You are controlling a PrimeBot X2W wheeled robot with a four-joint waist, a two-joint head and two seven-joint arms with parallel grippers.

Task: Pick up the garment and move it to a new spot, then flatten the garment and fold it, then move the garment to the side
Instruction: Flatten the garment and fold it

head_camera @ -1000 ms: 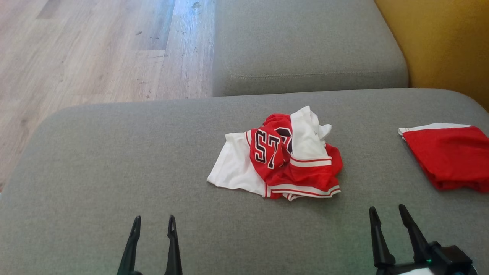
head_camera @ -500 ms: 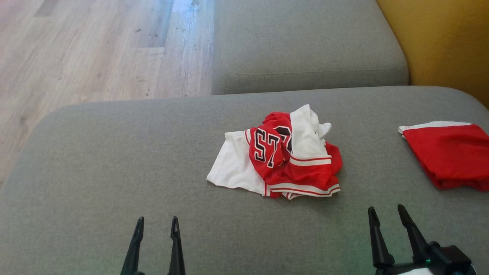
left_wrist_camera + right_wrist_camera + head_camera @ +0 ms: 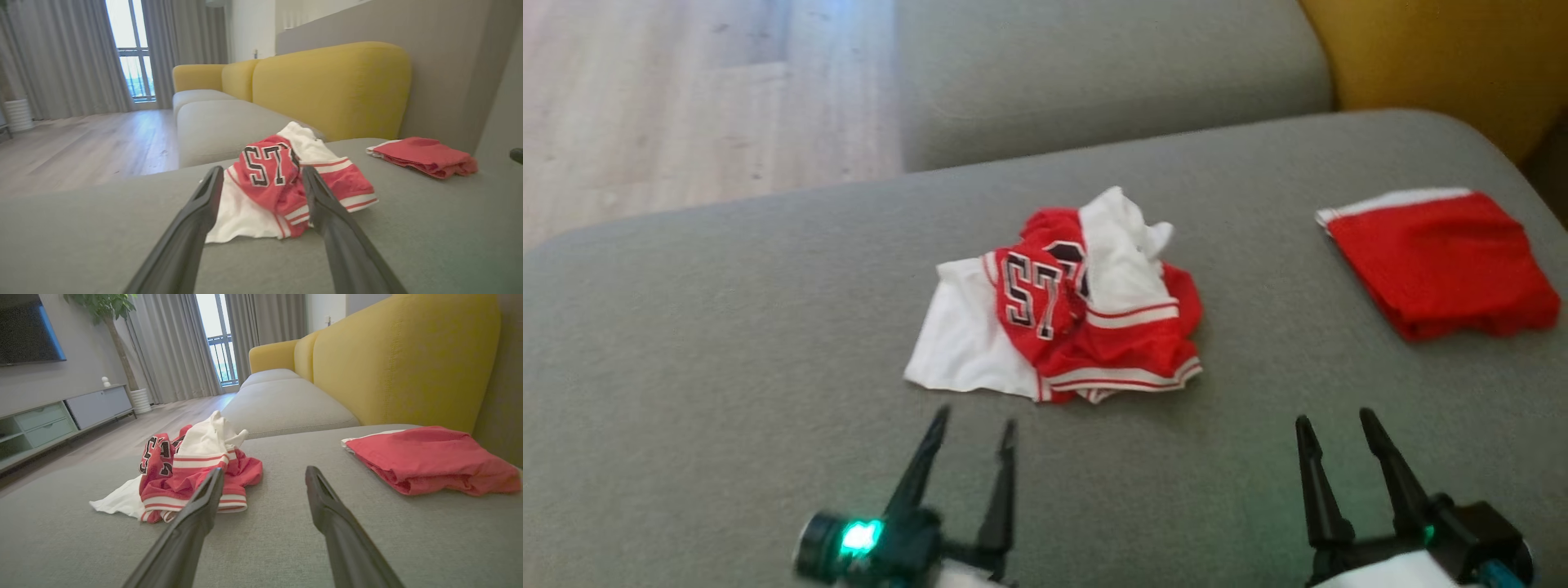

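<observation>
Holding left gripper (image 3: 977, 418) and right gripper (image 3: 1334, 416) spread, empty, short of crumpled red-and-white numbered jersey (image 3: 1062, 327) on grey sofa cushion (image 3: 727, 343); starting pick-up, likely needing forward reach, then clamping.

Soft daylight enters through the tall window (image 3: 130, 53), itself overexposed to white, and leaves a pale sheen on the wood floor (image 3: 102, 139). Shadows on the grey cushion (image 3: 727, 367) are faint. The head view is motion-blurred, most strongly at the left gripper (image 3: 977, 417), where a green lamp flares. Both wrist views bow straight lines near their edges.
</observation>
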